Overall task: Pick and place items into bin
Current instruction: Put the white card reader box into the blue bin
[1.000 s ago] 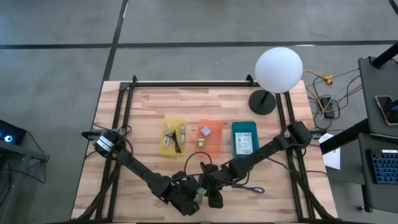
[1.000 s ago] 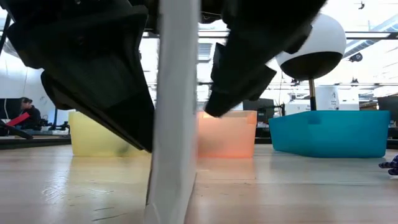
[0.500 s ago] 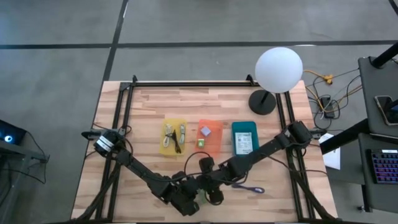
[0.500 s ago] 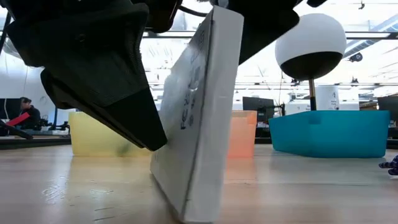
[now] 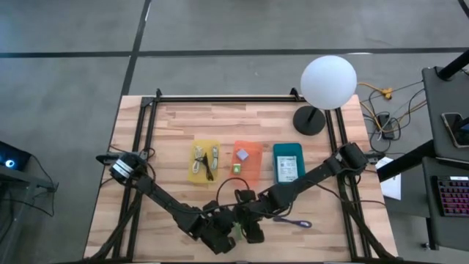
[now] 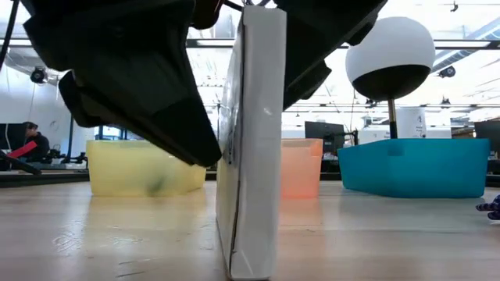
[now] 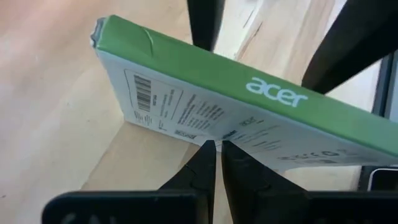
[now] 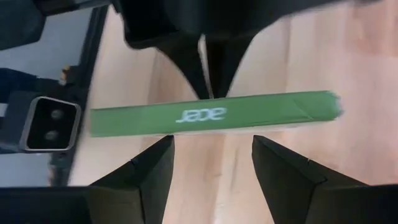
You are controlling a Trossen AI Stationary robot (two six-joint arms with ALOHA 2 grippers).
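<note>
Yellow translucent plastic bin [image 5: 204, 160], the leftmost of the three in the high view, already holds a few thin cables and small pieces. Beside it, the orange translucent bin [image 5: 247, 160] has a small grey cube and a tiny green one inside, and the teal bin [image 5: 289, 162] holds a white printed card. So some sorting looks done.

Not yet binned are the flat white box with a green edge [image 6: 251, 140], standing on its edge at the table's near side, and a purple cord loop [image 5: 297, 223] lying on the wood further right.

At the box, the left gripper [image 7: 217, 148] has its fingers pressed together, tips against the printed white face. The right gripper [image 8: 212, 152] is spread, both fingers on the other side of the box, not yet clamped on it.

That green edge reads "acer" in white. The white face carries a barcode and fine print too small to read.
</note>
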